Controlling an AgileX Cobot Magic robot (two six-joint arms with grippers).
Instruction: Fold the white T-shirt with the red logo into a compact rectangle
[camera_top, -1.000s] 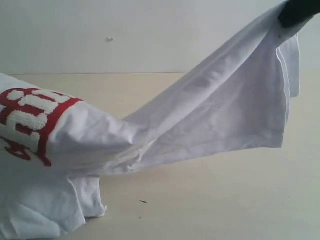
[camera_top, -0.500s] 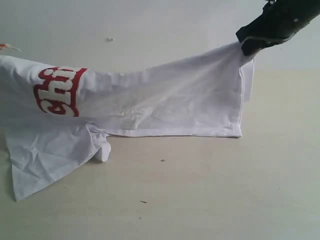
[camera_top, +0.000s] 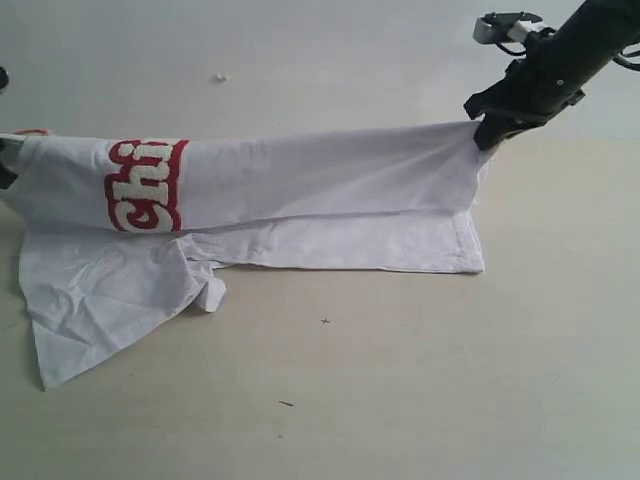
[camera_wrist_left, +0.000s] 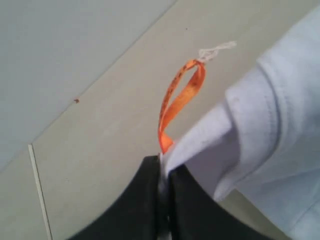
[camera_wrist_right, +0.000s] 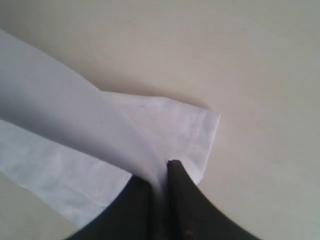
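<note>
The white T-shirt (camera_top: 330, 185) stretches across the table between both grippers, its upper layer held off the surface and a lower layer lying flat. Part of the red logo (camera_top: 145, 185) shows near the left end. My left gripper (camera_wrist_left: 165, 167) is shut on the collar fabric beside the orange tag (camera_wrist_left: 181, 100); in the exterior view it sits at the far left edge, mostly out of frame. My right gripper (camera_top: 487, 133) is shut on the shirt's hem end, low above the table; the right wrist view shows cloth (camera_wrist_right: 75, 120) pinched between its black fingers (camera_wrist_right: 180, 190).
A sleeve (camera_top: 90, 300) spreads over the beige table (camera_top: 400, 380) at the front left. Small dark specks (camera_top: 325, 321) lie on the table in front of the shirt. A pale wall (camera_top: 300, 60) rises behind.
Both grippers have come down and moved away from the exterior camera, bringing the shirt from a steep diagonal drape into a low, nearly level span. The lower layer now lies flat on the table.
</note>
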